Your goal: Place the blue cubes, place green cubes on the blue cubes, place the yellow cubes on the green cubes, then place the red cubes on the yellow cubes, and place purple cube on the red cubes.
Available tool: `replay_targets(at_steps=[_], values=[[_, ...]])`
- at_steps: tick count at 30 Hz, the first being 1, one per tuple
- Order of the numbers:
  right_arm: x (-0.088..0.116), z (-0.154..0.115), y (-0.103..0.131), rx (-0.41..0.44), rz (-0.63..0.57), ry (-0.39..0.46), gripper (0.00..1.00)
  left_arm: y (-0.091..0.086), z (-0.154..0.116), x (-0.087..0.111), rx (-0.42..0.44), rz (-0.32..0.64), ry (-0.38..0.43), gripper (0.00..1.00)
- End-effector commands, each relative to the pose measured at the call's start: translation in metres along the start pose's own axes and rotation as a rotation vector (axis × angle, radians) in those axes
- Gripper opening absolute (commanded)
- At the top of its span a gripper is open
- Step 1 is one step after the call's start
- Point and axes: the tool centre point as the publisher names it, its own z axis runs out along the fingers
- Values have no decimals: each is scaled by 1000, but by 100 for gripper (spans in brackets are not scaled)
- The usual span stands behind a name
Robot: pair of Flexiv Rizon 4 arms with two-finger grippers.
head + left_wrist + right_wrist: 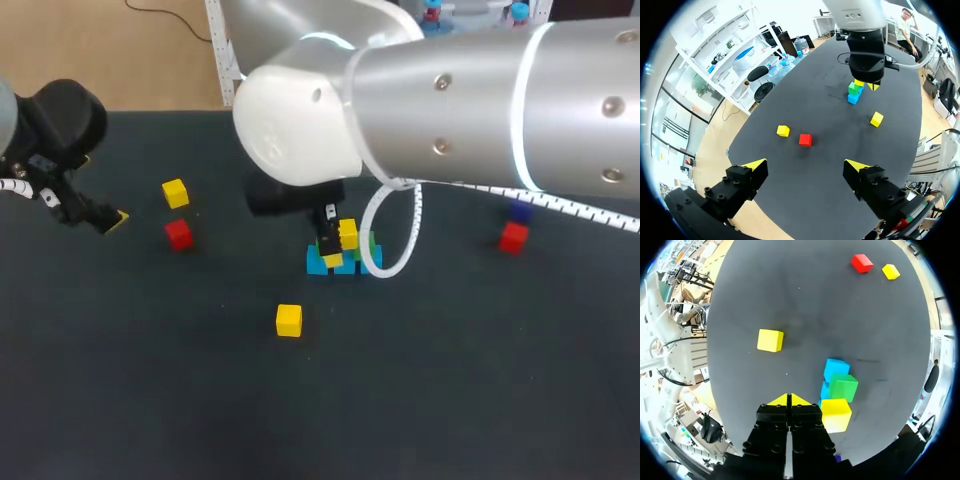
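The right gripper (pixel 789 400), fingers pressed together on nothing, sits just beside the yellow cube (pixel 836 414) topping the green cubes (pixel 843 387) and blue cubes (pixel 836 369) mid-table (probably to nudge it square), while the left gripper (pixel 805 167) hangs spread and empty well aside, leaving the stack clear.

Cubes on the counter (pixel 450 400): eleven counted, in five colours.

Three are yellow: a yellow cube (pixel 175 193) at the upper left, a second yellow cube (pixel 289 320) below the middle, and a third yellow cube (pixel 347 233) in the central cluster. Two are red: a red cube (pixel 179 234) at the left and a second red cube (pixel 513 238) at the right. Three are blue, a blue cube (pixel 317 262), a second blue cube (pixel 824 390) and a third blue cube, all in the cluster. Two green cubes sit there too. One purple cube (pixel 519 212), partly hidden, lies just above the right red one.
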Motion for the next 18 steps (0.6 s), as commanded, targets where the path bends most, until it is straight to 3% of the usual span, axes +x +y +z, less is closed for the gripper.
replay_targets(at_steps=[1, 18], values=[[1, 3, -2, 0, -2, 0, 0, 1, 0, 1, 2, 1, -3, 100], [-2, 0, -15, 37, -12, -1, 0, 1, 0, 1, 2, 1, -3, 100]])
